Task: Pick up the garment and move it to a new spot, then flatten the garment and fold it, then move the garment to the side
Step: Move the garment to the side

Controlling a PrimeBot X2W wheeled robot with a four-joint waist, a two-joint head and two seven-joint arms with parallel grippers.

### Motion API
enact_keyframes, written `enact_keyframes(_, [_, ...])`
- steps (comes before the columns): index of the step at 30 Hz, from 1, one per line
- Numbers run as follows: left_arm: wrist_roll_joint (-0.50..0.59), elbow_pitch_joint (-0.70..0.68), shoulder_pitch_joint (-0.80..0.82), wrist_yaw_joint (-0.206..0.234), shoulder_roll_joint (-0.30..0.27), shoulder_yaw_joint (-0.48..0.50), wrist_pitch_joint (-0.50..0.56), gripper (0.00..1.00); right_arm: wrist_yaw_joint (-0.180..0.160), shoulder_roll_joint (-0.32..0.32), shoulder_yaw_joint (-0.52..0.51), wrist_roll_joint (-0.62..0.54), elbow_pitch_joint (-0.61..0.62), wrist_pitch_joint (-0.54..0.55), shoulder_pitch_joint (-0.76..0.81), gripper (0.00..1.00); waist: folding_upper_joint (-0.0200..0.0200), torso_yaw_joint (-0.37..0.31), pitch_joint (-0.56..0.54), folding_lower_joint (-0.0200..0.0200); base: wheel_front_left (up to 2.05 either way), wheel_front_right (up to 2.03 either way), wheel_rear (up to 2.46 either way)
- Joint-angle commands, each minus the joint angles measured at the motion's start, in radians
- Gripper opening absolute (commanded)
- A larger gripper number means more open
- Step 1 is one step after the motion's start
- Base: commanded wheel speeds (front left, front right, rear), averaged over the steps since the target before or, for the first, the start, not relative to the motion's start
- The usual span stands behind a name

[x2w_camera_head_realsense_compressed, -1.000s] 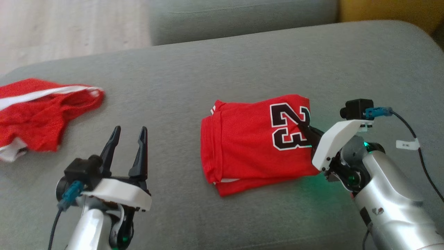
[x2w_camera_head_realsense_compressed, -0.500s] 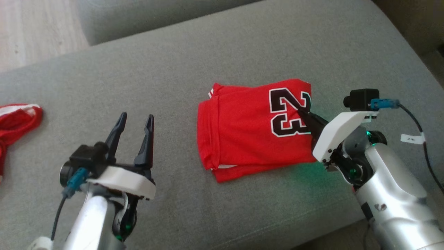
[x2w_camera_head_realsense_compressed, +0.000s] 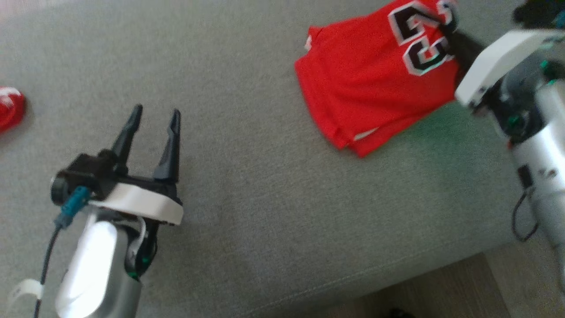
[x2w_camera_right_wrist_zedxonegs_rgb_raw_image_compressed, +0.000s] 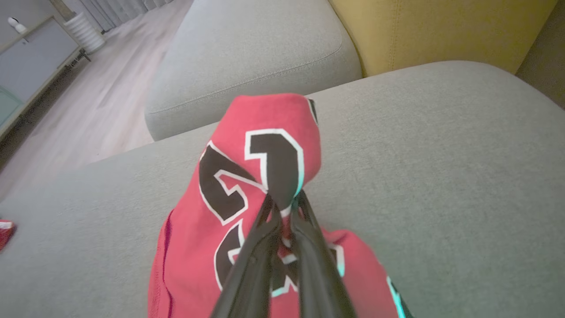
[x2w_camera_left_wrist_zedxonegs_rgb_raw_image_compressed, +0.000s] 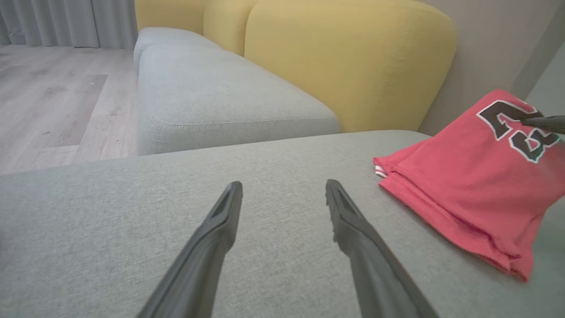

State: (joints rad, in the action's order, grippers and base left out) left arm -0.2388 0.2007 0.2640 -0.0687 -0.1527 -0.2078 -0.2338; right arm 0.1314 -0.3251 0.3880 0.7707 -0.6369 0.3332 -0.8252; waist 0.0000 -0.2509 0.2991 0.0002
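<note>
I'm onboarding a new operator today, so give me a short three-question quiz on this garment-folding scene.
1. True or false: the right hand is shut on the red jersey.
2. The left hand is: A) open and empty, B) pinching the jersey, C) shut on nothing.
3. Fill in: the number printed on the jersey is ___.
Key: 1 true; 2 A; 3 23.
</note>
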Motion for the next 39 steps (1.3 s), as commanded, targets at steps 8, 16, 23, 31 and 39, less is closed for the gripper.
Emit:
enact_keyframes(8, [0.013,-0.072,0.069,0.010,-0.042,0.044,0.014,1.00,-0.001,-0.121,0.010,-0.057,-0.034,0.005,-0.175,0.00,0.0000,0.040,0.169,-0.0002,0.00,0.00,0.00])
enact_keyframes(16, [0.015,-0.085,0.088,0.017,-0.050,0.041,0.013,1.00,-0.001,-0.164,-0.051,-0.126,-0.087,-0.027,-0.246,0.00,0.0000,0.038,0.221,-0.0002,0.00,0.00,0.00])
enact_keyframes(23, [0.008,-0.068,0.098,0.019,-0.054,0.038,0.008,1.00,-0.001,-0.120,-0.116,-0.185,-0.135,-0.036,-0.247,0.27,0.0000,0.040,0.217,-0.0002,0.00,0.00,0.00])
enact_keyframes(31, [-0.007,-0.038,0.085,0.025,-0.043,0.041,-0.009,1.00,-0.001,-0.100,-0.129,-0.243,-0.101,-0.075,-0.203,1.00,0.0000,0.060,0.136,-0.0002,0.00,0.00,0.00])
enact_keyframes(39, [-0.028,-0.023,0.023,0.042,-0.024,0.062,-0.022,1.00,-0.001,-0.057,-0.133,-0.284,0.027,-0.148,-0.108,1.00,0.0000,0.100,-0.008,-0.0002,0.00,0.00,0.00])
